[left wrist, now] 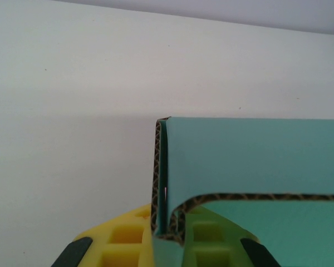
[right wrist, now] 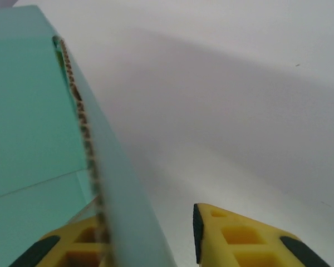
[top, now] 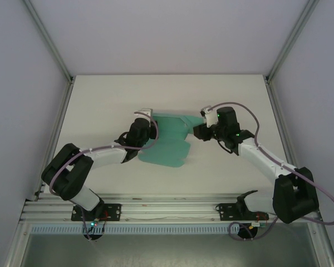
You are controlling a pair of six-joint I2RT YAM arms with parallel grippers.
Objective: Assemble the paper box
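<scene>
Reaching in from the near edge, both arms meet at the box (top: 170, 144), a teal card blank lying mid-table (top: 100, 100) with its rounded flaps flat on the near side and its folded-up part on the far side. That raised part runs left to right, and the two grippers stand at its opposite ends, about equally close, so the box lies between them: right of the left gripper (top: 143, 123), left of the right gripper (top: 202, 131). In the left wrist view the left gripper (left wrist: 170, 233) is closed on a doubled-over wall of the box (left wrist: 256, 161), the corrugated edge curling between its yellow fingers (left wrist: 122, 236). In the right wrist view the right gripper (right wrist: 147, 222) straddles an upright wall of the box (right wrist: 28, 111): the wall runs away from the camera, close against or touching the left-hand finger, with bare table showing between it and the other finger (right wrist: 239, 239). So the jaws there stand apart and grip nothing yet. The coming move, by my reading, turns on that wall sitting between the right fingers so they can pinch it.
</scene>
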